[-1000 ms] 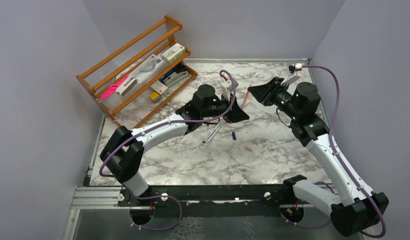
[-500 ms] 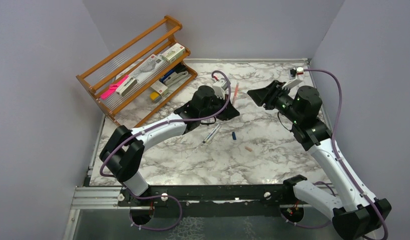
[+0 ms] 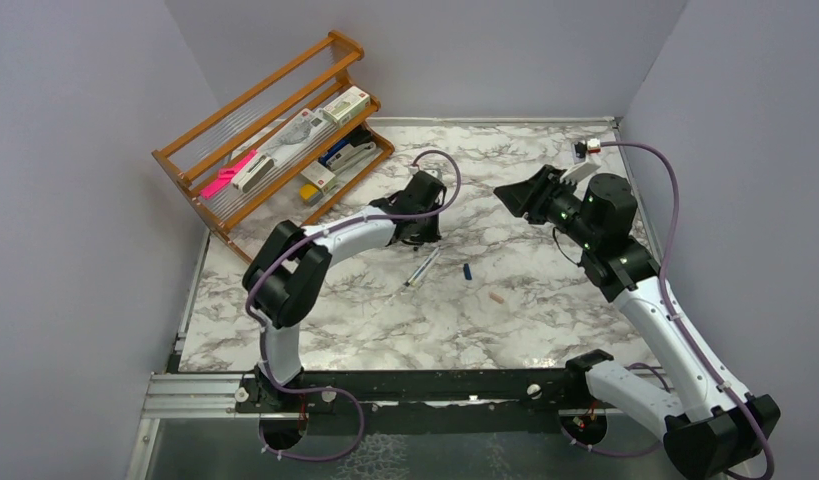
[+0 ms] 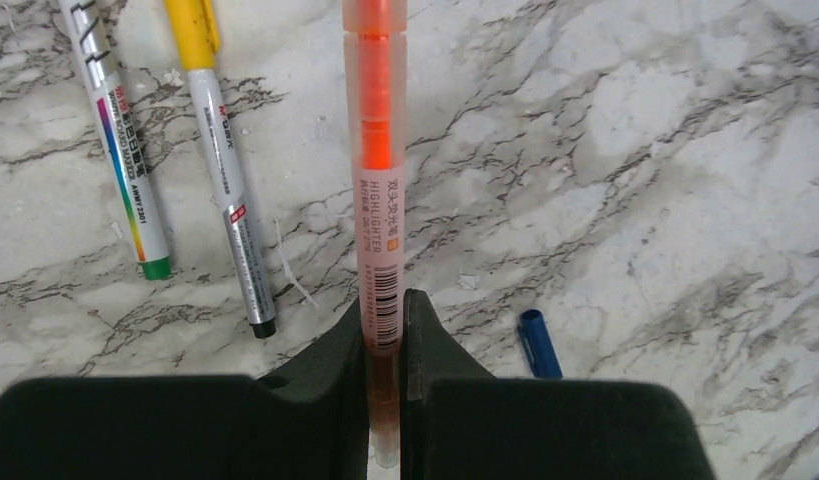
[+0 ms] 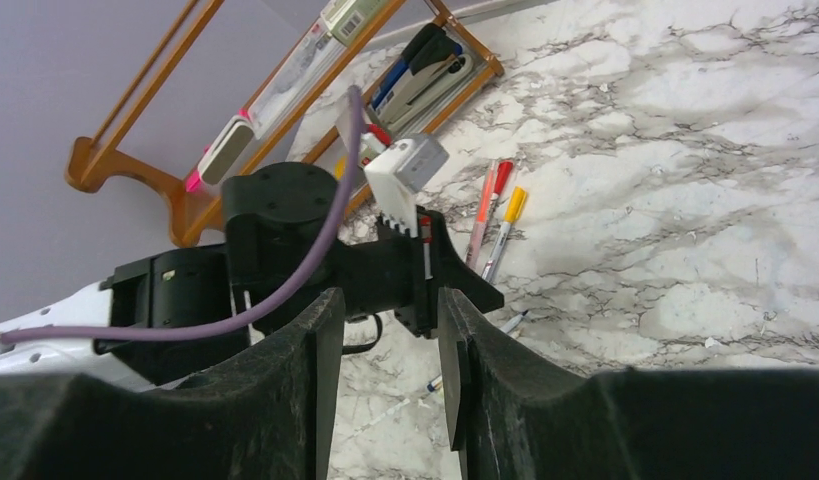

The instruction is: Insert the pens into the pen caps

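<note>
Left wrist view showed the left gripper (image 4: 385, 310) clamped on a salmon-orange plastic marker pen (image 4: 374, 170), its long axis running straight out from the jaws, with a small dark blue pen cap (image 4: 538, 343) lying on the marble tabletop (image 4: 665, 150) to the near right; the right gripper (image 5: 390, 300) stood open and empty.

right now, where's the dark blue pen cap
In the top view the dark blue cap lies loose mid-way across the marble table, just right of a pair of pens lying side by side, with the pale pink cap slightly nearer and to its right.
</note>
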### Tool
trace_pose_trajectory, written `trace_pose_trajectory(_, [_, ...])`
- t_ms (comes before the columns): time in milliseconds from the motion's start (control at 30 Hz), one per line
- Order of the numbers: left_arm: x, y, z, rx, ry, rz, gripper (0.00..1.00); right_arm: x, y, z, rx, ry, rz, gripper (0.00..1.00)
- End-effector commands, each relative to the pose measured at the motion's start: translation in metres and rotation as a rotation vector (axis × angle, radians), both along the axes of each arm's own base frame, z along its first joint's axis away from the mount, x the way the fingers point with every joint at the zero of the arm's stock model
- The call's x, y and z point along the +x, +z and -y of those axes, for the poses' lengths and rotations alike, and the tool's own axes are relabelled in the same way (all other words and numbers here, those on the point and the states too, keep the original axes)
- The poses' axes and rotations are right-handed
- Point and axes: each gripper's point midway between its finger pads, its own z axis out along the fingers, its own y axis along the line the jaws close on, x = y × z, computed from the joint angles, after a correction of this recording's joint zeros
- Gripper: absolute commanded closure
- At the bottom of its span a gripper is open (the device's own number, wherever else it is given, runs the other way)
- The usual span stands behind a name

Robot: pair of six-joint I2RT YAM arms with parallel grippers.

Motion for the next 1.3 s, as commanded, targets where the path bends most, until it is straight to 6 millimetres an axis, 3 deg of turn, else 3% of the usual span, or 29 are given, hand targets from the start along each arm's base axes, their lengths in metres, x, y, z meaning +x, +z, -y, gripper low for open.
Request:
trace_pose_trajectory(0, [0.006, -0.017, -0.009, 0.115, 0.02, -0.075, 0.94, 0.002, -0.008, 0.002, -0.028, -0.013, -0.01, 0.61])
trace_pose_trajectory(233, [0.023, -0.025, -0.028, 0.201, 0.098, -0.097, 0.9, 0.003, -0.01, 0.005, -0.042, -0.026, -0.011, 0.62])
trace_pose_trajectory(300, [0.026, -0.026, -0.033, 0.238, 0.094, -0.092, 0.84, 0.004, -0.012, 0.005, -0.045, -0.03, -0.012, 0.63])
trace_pose_trajectory(833, [0.016, -0.052, -0.031, 0.267, 0.053, -0.18, 0.8, 0.006, -0.023, 0.005, -0.052, -0.032, -0.038, 0.65])
trace_pose_trajectory(1100, [0.022, -0.03, -0.027, 0.24, 0.049, -0.14, 0.78, 0.006, -0.026, 0.003, -0.057, -0.021, -0.045, 0.65])
trace_pose_trajectory(1267, [0.026, 0.0, -0.025, 0.2, 0.061, -0.088, 0.78, 0.009, -0.042, 0.004, -0.101, -0.015, -0.101, 0.65])
